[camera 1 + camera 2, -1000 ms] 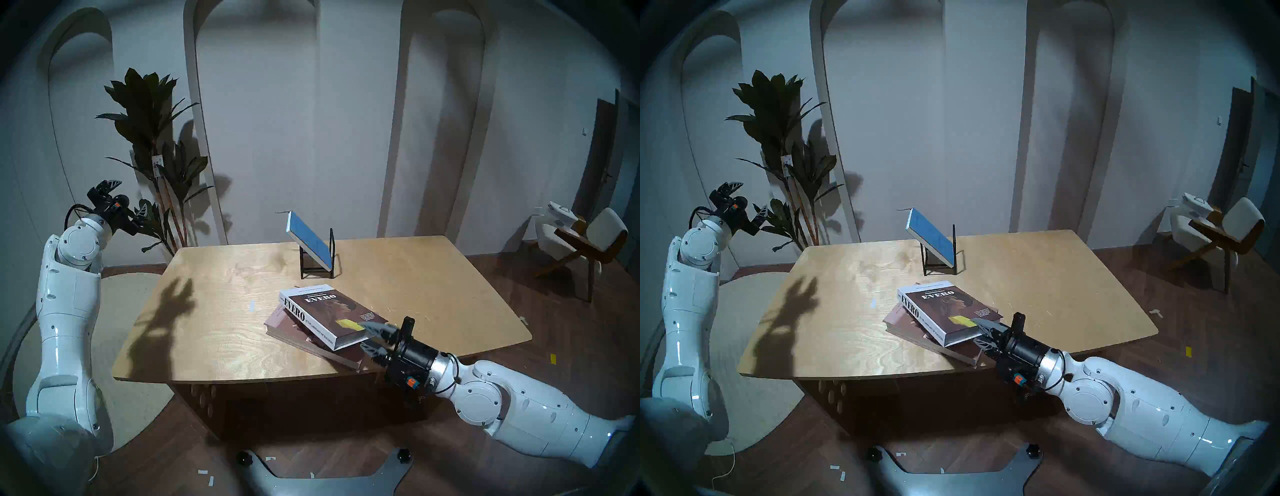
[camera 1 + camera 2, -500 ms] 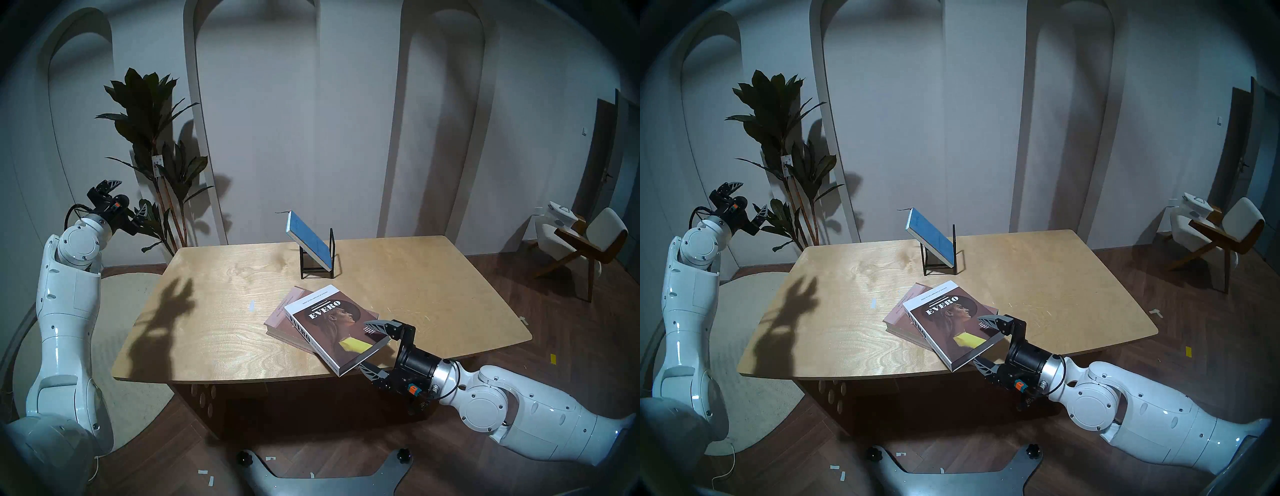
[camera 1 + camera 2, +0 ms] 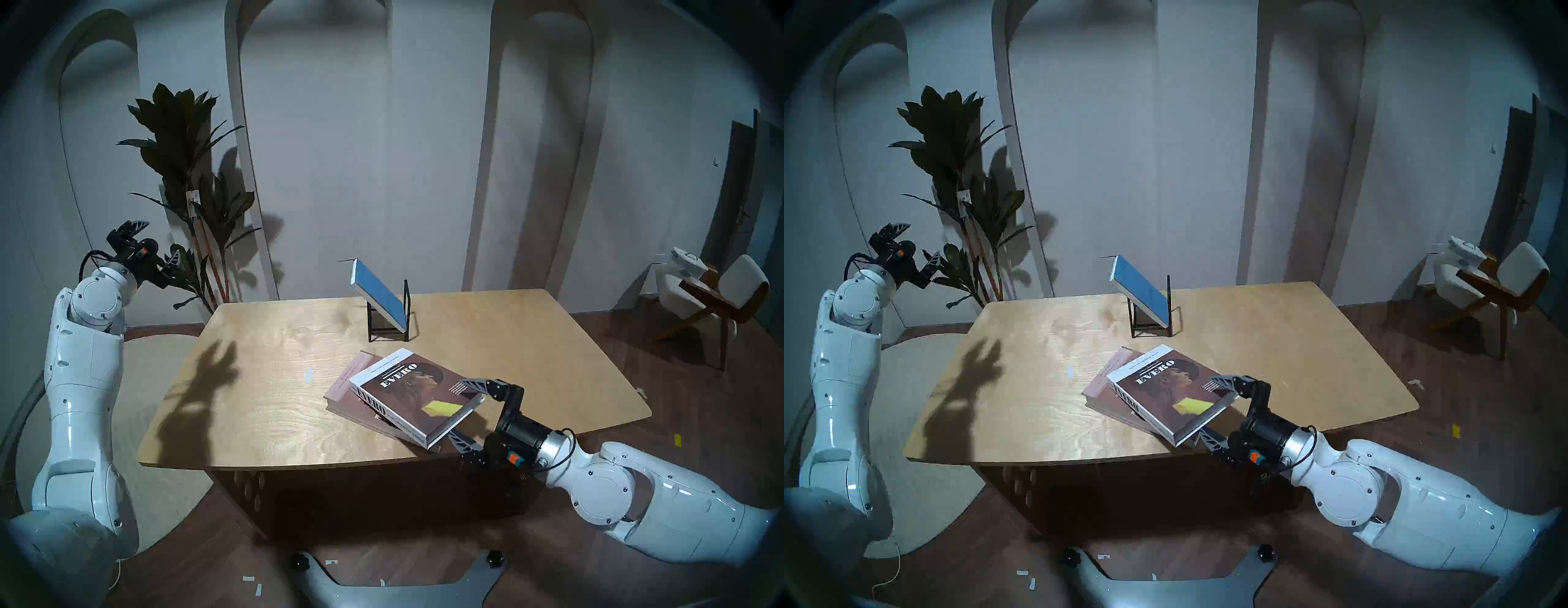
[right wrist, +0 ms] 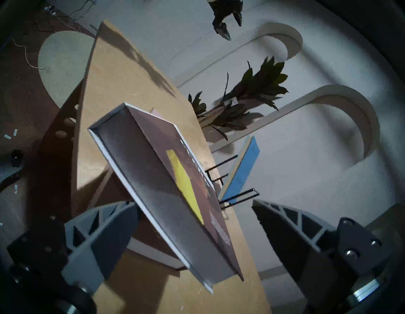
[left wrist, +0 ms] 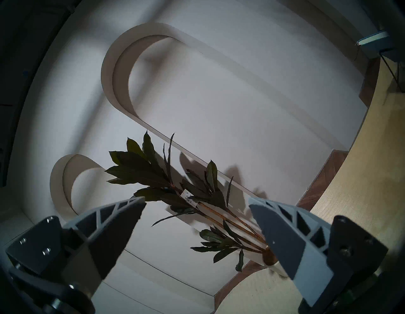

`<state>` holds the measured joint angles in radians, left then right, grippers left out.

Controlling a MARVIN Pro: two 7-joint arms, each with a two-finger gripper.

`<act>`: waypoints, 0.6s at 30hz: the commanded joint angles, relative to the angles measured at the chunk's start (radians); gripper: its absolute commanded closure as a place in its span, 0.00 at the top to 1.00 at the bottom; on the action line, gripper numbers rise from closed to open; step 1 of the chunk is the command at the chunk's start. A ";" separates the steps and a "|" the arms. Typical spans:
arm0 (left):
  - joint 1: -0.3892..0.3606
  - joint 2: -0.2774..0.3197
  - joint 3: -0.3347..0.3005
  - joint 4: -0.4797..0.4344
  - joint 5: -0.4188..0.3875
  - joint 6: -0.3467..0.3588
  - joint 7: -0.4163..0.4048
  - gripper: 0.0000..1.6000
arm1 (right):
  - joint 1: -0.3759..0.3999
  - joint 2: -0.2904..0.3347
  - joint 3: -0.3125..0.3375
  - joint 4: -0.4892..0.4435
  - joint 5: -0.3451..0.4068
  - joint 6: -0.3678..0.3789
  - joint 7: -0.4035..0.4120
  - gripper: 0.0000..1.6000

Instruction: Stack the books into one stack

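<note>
- On the worktop (image 3: 263, 407) you see the EVERO book (image 3: 413, 395) lying askew on the mauve book (image 3: 345, 392).
- Your right claw (image 3: 460, 412) is spread wide around its corner.
- Your left claw (image 3: 155, 242) is apart, empty.

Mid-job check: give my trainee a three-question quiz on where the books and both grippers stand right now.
1. True or false: the EVERO book lies squarely aligned on the mauve-brown book.
2. The blue book is: A) flat on the table; B) leaning in the black wire rack; C) on the stack.
3. What is each gripper doing?

Key
1. False: it lies skewed, with one corner past the lower book.
2. B.
3. The right gripper is open with fingers either side of the EVERO book's near corner, not clamping it; the left gripper is open, raised off to the side.
</note>
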<state>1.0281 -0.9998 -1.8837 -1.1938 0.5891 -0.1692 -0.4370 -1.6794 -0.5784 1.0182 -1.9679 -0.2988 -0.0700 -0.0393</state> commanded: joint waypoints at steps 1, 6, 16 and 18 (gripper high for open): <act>-0.024 0.006 -0.002 -0.021 -0.002 0.000 0.004 1.00 | 0.012 0.006 0.006 -0.007 0.018 0.016 0.028 1.00; -0.024 0.006 -0.002 -0.021 -0.002 -0.001 0.004 1.00 | 0.002 0.069 -0.002 -0.042 0.038 0.022 0.109 1.00; -0.021 0.007 -0.002 -0.017 -0.002 -0.003 0.004 1.00 | 0.031 0.038 0.051 -0.060 0.336 0.179 0.312 1.00; -0.021 0.007 -0.002 -0.017 -0.002 -0.003 0.004 1.00 | 0.045 0.039 0.067 -0.067 0.393 0.218 0.355 1.00</act>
<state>1.0285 -0.9998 -1.8836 -1.1933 0.5891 -0.1693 -0.4369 -1.6749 -0.5163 1.0364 -2.0078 -0.0776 0.0636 0.2248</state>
